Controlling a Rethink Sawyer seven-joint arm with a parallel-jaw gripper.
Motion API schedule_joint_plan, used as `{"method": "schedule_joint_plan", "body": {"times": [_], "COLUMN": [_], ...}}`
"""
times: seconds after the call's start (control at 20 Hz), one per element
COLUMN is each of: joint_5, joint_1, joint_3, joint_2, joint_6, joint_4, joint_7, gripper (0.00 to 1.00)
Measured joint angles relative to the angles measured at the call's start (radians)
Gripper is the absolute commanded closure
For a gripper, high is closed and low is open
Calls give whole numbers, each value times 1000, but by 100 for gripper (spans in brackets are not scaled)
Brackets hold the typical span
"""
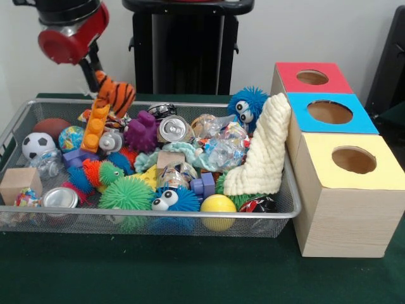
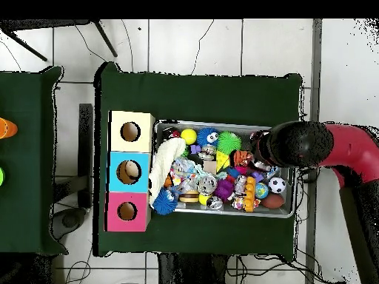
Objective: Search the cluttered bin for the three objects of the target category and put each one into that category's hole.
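A wire mesh bin (image 1: 158,215) holds a heap of toys, cans and blocks. My gripper (image 1: 99,78) hangs over the bin's back left corner, right against an orange tiger-striped plush (image 1: 117,95); it holds the plush. Below the plush leans an orange toy brick (image 1: 95,126). To the bin's right stands a wooden box with a red-topped hole (image 1: 312,77), a blue-topped hole (image 1: 330,112) and a yellow-topped hole (image 1: 354,159). In the overhead view the arm's head (image 2: 296,144) covers the gripper, beside the plush (image 2: 243,157).
A cream knitted cloth (image 1: 266,149) leans on the bin's right wall, against the box. Also in the bin: two blue furry balls with eyes (image 1: 247,106), a green spiky ball (image 1: 126,193), a yellow ball (image 1: 218,204), a soccer ball (image 1: 38,144), cans (image 1: 174,128), a wooden cube (image 1: 19,182).
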Motion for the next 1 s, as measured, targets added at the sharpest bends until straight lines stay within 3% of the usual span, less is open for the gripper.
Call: {"method": "schedule_joint_plan", "body": {"times": [0.45,1.0], "joint_5": [136,245], "joint_1": [84,277], "joint_3": [5,-8], "joint_2": [-50,-105], "joint_6": [-50,-190], "joint_4": [111,188], "joint_7": [0,35], "gripper": [100,100]}}
